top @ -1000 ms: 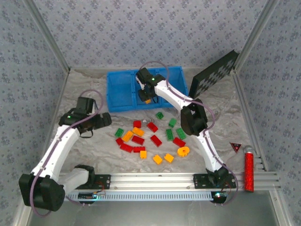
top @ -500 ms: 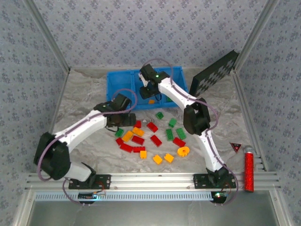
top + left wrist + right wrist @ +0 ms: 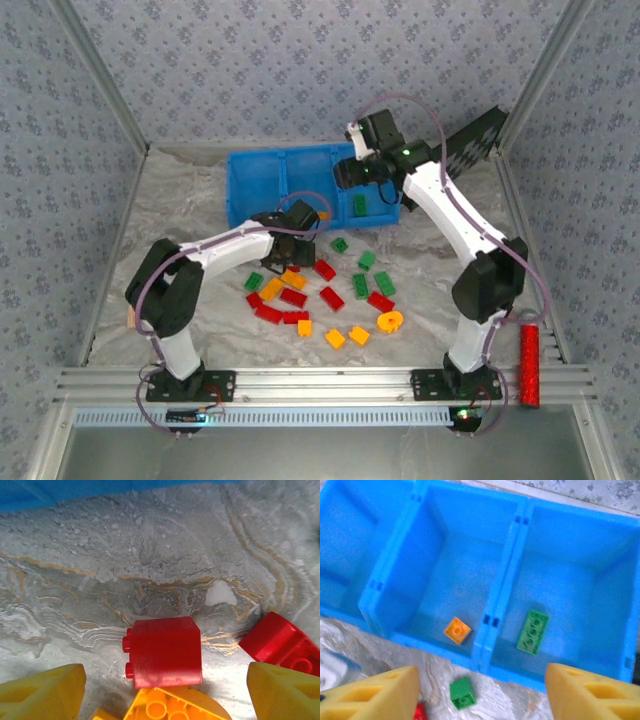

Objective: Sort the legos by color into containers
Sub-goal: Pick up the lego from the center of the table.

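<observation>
three compartments stand in a row in the blue tray [image 3: 255,185] at the far side of the marbled table [image 3: 180,215]. from the right wrist, the middle compartment holds one orange-yellow brick [image 3: 457,630] on its floor. the right compartment holds one green brick [image 3: 533,632] lying flat. the right hand [image 3: 352,178] hangs above the tray's right end. its yellow fingers [image 3: 375,697] are spread wide with nothing between them. a loose green brick [image 3: 462,692] lies on the table just in front of the tray's near wall.

the left hand [image 3: 293,248] is down low at the far edge of the loose legos [image 3: 330,295]. these lie scattered on the table between the two arms, red, green and orange-yellow mixed, near the tray but outside it. in the left wrist view its fingers [image 3: 42,695] stand well apart on either side of a red brick [image 3: 165,652] whose studs point left. neither finger touches it, so this hand is open and grips nothing. an orange-yellow piece [image 3: 172,707] touches that brick's near edge, and a second red brick [image 3: 280,640] lies just beside the right finger. the orange-yellow ring [image 3: 389,321] lies at the near right of the scatter. a red cylinder [image 3: 528,362] lies by the table's right edge, well apart from the bricks.
</observation>
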You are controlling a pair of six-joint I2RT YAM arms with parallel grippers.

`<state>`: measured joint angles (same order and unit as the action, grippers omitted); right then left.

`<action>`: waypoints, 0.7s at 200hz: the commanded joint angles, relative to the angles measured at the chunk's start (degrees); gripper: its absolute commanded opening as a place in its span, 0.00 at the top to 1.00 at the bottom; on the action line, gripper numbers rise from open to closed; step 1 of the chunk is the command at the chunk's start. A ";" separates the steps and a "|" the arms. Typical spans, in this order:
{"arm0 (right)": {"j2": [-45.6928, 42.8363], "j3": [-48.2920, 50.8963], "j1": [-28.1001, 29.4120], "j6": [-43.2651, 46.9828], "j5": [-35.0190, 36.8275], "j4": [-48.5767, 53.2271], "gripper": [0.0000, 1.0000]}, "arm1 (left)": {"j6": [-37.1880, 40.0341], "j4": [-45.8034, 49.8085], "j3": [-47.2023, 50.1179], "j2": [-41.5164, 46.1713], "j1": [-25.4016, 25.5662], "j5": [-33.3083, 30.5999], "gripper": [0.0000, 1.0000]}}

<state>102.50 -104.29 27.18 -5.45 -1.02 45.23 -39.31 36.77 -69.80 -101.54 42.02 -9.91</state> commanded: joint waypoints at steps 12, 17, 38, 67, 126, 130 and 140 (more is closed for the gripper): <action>-9.10 12.57 -2.45 -1.35 -0.64 -1.91 0.22 | -1.38 0.70 -2.29 -3.94 0.06 -0.73 0.16; -10.63 14.44 -2.73 -1.41 -0.74 -2.19 0.22 | -1.32 0.42 -2.14 -4.25 0.07 -0.45 0.16; -15.13 20.32 -3.92 -2.78 -0.34 -0.94 0.21 | -0.80 -0.23 -2.50 -5.61 -0.01 -0.56 0.18; -18.47 26.42 -5.20 -4.36 -0.36 0.74 0.22 | -0.15 -1.08 -3.15 -7.41 -0.09 -0.72 0.22; -25.47 38.59 -4.59 -11.93 -1.38 0.73 0.24 | 0.99 -2.41 -2.70 -9.21 -0.84 0.90 0.50; -25.90 39.25 -4.50 -12.38 -1.50 0.57 0.24 | 1.10 -2.50 -2.42 -9.16 -0.85 1.00 0.51; -26.82 40.88 -4.29 -13.44 -1.59 0.19 0.24 | 1.13 -2.46 -1.95 -8.94 -0.99 1.01 0.54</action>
<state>78.78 -67.05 22.28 -14.26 -1.83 44.86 -38.68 34.17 -72.18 -109.84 41.63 -9.06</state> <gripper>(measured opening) 0.762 0.494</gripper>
